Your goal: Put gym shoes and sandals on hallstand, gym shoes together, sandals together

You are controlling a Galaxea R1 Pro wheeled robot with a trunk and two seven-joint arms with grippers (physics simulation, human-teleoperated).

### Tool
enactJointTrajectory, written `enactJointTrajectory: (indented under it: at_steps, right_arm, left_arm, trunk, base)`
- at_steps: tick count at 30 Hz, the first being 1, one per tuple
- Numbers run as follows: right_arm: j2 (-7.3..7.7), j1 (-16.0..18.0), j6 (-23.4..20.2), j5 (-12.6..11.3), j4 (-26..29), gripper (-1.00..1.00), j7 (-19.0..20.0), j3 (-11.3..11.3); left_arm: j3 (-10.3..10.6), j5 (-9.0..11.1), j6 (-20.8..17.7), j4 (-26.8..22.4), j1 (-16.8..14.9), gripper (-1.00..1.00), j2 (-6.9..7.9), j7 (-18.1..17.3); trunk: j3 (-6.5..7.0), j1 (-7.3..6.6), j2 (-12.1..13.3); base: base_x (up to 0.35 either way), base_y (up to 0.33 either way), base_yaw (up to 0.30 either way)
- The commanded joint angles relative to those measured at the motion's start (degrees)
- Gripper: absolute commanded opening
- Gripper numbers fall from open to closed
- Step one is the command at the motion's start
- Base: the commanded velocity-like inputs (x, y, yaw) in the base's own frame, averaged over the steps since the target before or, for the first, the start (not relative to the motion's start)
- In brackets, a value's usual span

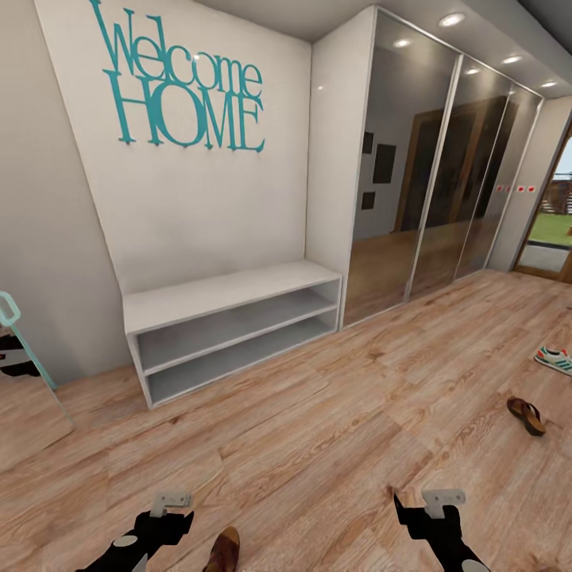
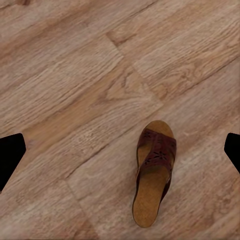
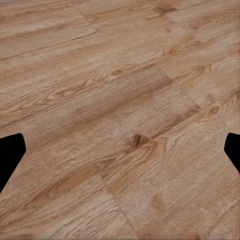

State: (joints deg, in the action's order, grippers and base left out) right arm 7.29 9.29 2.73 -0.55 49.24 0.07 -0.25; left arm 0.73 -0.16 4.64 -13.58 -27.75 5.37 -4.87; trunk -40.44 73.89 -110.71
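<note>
Near sandal: one brown sandal [image 2: 154, 172] is lying flat on the wood floor [image 1: 318, 429], right under the left gripper [image 2: 120, 150]. In the head view its tip [image 1: 223, 550] is peeking in at the bottom edge, just beside the left gripper [image 1: 169, 512].
Far sandal: the other sandal [image 1: 527, 415] is sitting on the floor well off to the right.
Gym shoe: one white and green gym shoe [image 1: 554, 359] is resting on the floor near the far sandal, half cut off by the picture edge. I cannot find the second gym shoe.
White bench: a low white bench [image 1: 230, 330] with two open shelves is standing against the wall under the blue "Welcome HOME" sign [image 1: 181, 79]. No shoes are lying on it.
Left gripper: its fingers are standing wide apart and holding nothing.
Right gripper [image 1: 433, 508]: its fingers are apart too, hanging over bare floor [image 3: 120, 120].
Job so far: I think nothing is done yet. All the shoes I can see are waiting on the floor.
Job left: all four shoes need picking up and putting on the rack, gym shoes side by side and sandals side by side.
Next step, my guess: the near sandal is looking like the first one to grab.
</note>
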Motion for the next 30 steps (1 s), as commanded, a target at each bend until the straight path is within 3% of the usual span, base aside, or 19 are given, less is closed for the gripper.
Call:
enactJointTrajectory:
  at_steps: [1, 17, 30]
  right_arm:
    - [0.00, 0.03, 0.17, -0.06, -0.02, 1.00, 0.01, -0.01]
    - [0.00, 0.03, 0.17, -0.23, -0.02, 1.00, -0.13, -0.08]
    - [0.00, 0.03, 0.11, -3.35, -0.02, 1.00, -0.12, -0.10]
  left_arm:
    - [0.06, -0.02, 0.20, 0.07, -0.04, 1.00, 0.01, -0.14]
    - [0.07, -0.02, 0.20, 0.11, -0.08, 1.00, 0.00, -0.14]
    - [0.06, -0.02, 0.20, 0.14, -0.11, 1.00, 0.08, -0.14]
  trunk:
    - [-0.31, 0.22, -0.44]
    - [-4.54, 3.73, -6.86]
    - [-8.06, 6.59, -12.07]
  base:
    - [0.000, 0.000, 0.000]
    - [0.000, 0.000, 0.000]
    - [0.000, 0.000, 0.000]
